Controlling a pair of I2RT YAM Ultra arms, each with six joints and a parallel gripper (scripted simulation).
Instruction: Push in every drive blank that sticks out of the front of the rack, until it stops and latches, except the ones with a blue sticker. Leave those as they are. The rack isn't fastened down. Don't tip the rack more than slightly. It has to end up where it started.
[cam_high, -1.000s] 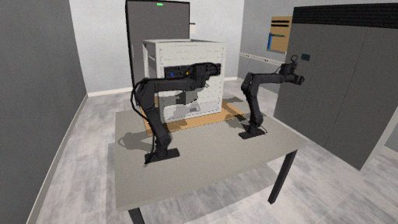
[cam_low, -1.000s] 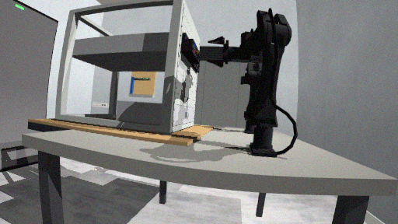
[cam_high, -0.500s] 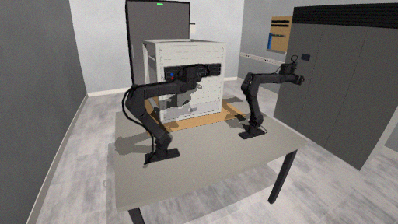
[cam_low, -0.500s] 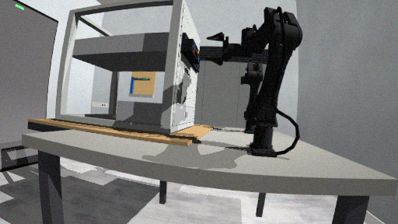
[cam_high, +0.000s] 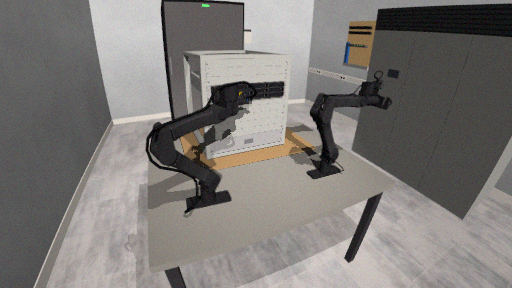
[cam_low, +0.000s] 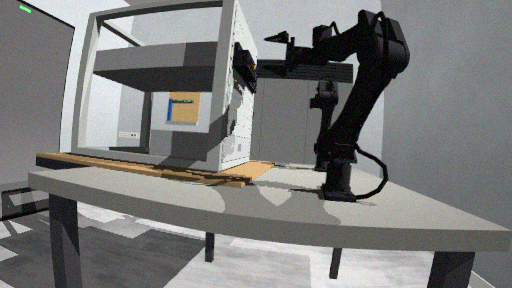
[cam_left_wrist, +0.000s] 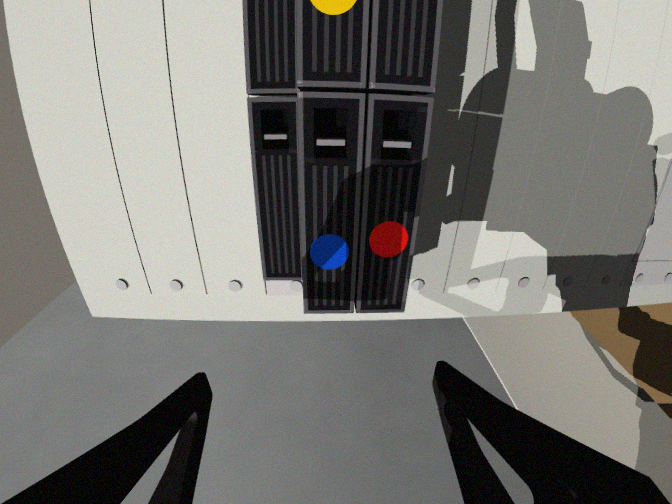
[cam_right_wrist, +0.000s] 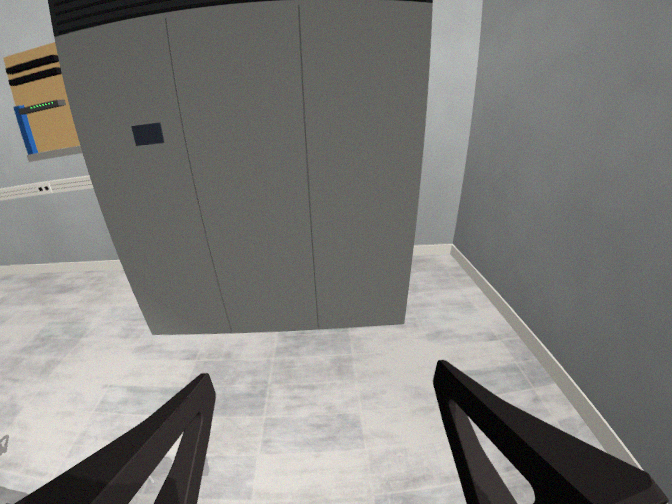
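The lining-up step appears to be in hand: the left gripper (cam_low: 276, 50) (cam_left_wrist: 322, 379) is held in front of the rack (cam_high: 245, 112) (cam_low: 228, 90) (cam_left_wrist: 135, 162), its fingers spread wide with nothing gripped. Among the drive blanks at the rack's front, the blue-stickered blank (cam_left_wrist: 329, 206) and the red-stickered blank (cam_left_wrist: 389, 200) seem to stand proud of the plain blank (cam_left_wrist: 276, 211); a yellow sticker (cam_left_wrist: 333, 4) is seen on another. For the next move, the red-stickered blank should probably be pressed straight and gently until latched, with the fingers closed first so that the blue-stickered neighbour, right beside it, is not touched. The rack is set on a wooden board (cam_high: 235, 161) (cam_low: 260, 170) on the desk (cam_high: 280, 210) (cam_low: 400, 215), and could be tipped by a hard push. The right gripper (cam_high: 386, 103) (cam_right_wrist: 324, 379), also open and unloaded, is turned towards a grey cabinet (cam_high: 425, 110) (cam_low: 287, 120) (cam_right_wrist: 249, 179), well apart from the rack.
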